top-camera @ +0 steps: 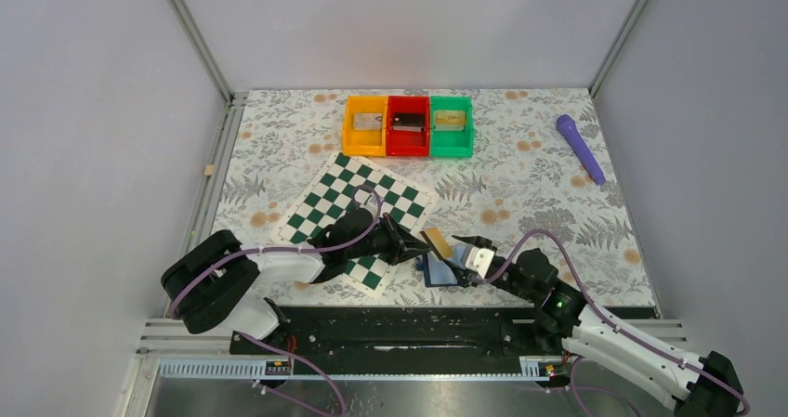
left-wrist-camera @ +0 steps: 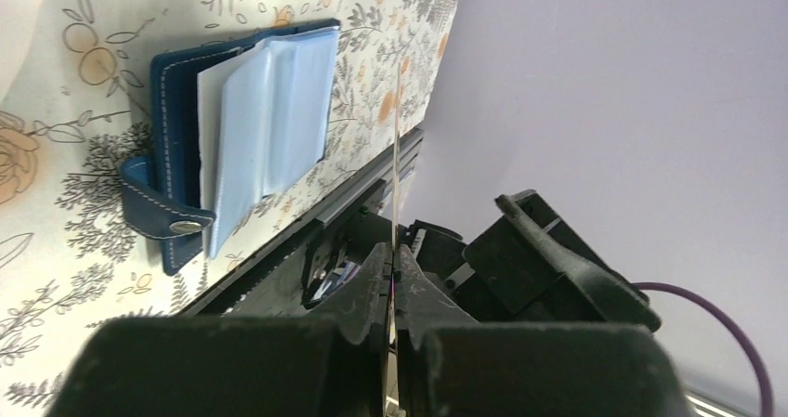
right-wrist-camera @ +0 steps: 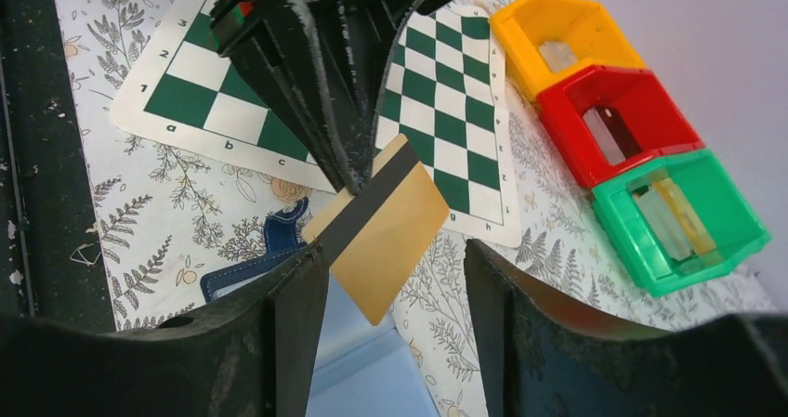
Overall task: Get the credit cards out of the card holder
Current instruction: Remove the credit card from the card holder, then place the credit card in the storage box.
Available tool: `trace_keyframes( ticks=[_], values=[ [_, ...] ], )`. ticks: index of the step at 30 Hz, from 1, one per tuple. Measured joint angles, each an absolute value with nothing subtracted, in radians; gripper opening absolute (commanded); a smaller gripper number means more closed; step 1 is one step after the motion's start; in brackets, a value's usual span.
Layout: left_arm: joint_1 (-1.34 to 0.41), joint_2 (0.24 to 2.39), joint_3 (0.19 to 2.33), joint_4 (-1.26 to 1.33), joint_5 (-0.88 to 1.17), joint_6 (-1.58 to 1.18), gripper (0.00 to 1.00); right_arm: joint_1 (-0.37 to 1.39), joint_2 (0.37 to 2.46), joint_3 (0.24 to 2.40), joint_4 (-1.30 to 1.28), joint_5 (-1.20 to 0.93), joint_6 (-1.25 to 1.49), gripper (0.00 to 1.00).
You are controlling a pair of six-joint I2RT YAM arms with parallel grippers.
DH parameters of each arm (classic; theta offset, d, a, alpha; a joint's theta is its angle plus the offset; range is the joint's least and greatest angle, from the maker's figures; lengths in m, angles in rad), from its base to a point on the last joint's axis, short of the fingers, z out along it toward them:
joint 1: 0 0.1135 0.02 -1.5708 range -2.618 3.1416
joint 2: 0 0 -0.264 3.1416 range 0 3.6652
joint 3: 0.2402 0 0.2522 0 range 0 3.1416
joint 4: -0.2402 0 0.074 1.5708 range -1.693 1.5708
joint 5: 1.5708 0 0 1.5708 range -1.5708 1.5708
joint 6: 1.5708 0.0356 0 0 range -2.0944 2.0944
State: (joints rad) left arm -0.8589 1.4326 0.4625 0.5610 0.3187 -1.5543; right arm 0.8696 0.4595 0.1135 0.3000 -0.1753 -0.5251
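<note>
Gripping tan-gold card, left tool clamped.

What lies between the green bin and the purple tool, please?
Only bare floral cloth lies between the green bin and the purple tool; the top view shows it.

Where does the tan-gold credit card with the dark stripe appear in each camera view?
Top external: tan-gold credit card, low centre.
Left wrist: card at centre, edge-on, a thin upright line.
Right wrist: card at centre, face showing.
Shared landmark: the blue card holder near it.
</note>
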Motion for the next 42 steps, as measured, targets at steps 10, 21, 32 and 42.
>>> trace_keyframes(
  ticks=[10,21,32,42],
  values=[
    [-0.855,1.426,0.46,0.596,0.305,-1.603,0.0,0.928,0.5,0.113,0.276,-0.176,-0.632,0.59],
    [-0.851,1.438,0.425,0.678,0.307,-1.675,0.0,1.052,0.62,0.117,0.293,0.016,-0.736,0.51],
    [-0.85,1.449,0.387,0.744,0.306,-1.732,0.0,1.103,0.688,0.117,0.41,0.141,-0.8,0.03],
    [-0.841,1.44,0.345,0.77,0.287,-1.723,0.3,1.113,0.754,0.138,0.45,0.15,-0.693,0.0]
  ],
)
